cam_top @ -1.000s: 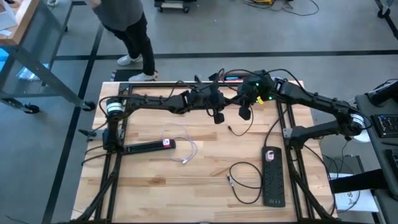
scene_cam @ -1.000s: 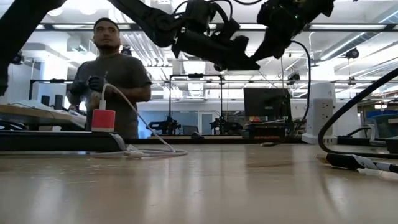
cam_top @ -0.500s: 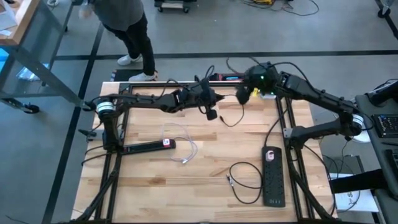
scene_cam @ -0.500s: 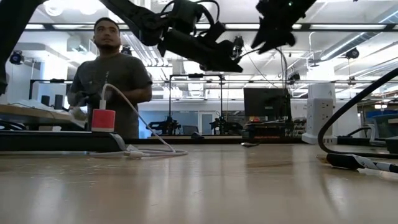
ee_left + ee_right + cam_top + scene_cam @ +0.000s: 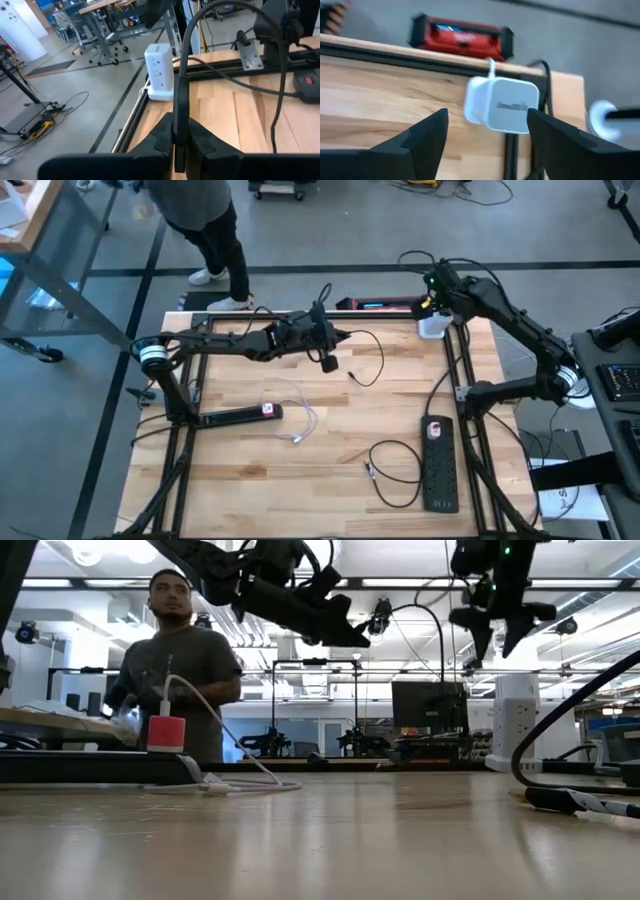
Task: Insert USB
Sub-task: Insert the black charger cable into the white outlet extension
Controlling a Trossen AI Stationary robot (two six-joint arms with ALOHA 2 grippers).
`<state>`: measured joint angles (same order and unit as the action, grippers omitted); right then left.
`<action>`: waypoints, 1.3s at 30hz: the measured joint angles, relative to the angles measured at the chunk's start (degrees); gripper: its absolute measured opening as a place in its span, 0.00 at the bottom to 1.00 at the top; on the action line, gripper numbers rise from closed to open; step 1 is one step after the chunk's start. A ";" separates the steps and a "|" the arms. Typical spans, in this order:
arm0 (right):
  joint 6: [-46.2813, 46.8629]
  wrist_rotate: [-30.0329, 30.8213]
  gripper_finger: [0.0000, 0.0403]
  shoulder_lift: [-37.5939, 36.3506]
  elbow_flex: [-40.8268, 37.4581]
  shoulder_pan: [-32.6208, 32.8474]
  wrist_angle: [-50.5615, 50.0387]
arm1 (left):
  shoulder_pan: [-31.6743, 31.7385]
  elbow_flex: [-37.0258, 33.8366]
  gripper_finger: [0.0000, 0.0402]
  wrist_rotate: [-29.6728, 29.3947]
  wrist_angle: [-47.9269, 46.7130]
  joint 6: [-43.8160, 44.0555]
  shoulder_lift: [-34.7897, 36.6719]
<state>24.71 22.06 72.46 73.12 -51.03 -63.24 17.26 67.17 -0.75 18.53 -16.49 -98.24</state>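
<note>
High view: the left gripper (image 5: pixel 327 362) has its jaws clamped on a thin black cable (image 5: pixel 368 358) above the wooden tabletop (image 5: pixel 330 450). The right gripper (image 5: pixel 432 308), jaws apart, hovers over a white cube-shaped power tower (image 5: pixel 433 327).

white charger block (image 5: pixel 432 326) at table's (image 5: pixel 330 450) far right corner | power strip (image 5: pixel 438 463) near right | second strip (image 5: pixel 238 416) left

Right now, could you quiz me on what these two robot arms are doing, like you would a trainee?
1. True or false: the left gripper is shut on a black cable.
2. What colour is the power cube in front of the right gripper? A red, B white, C green.
3. Fill in: the right gripper's fingers are ____.

Key: 1 true; 2 B; 3 open.
</note>
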 joint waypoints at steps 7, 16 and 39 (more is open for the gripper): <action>3.47 -2.84 0.81 7.66 3.45 -2.70 -5.31 | -0.34 -0.45 0.01 1.49 0.12 -0.15 0.26; 12.24 -0.60 0.90 17.95 9.23 -5.27 -11.38 | -1.76 0.16 0.01 1.79 -1.60 0.31 0.38; 26.50 -3.49 0.90 38.00 25.95 -11.72 -26.94 | -7.31 0.06 0.01 1.87 -7.06 -0.59 0.68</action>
<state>51.20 18.57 110.47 99.07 -62.75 -90.18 9.95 67.23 1.13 11.47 -17.08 -97.56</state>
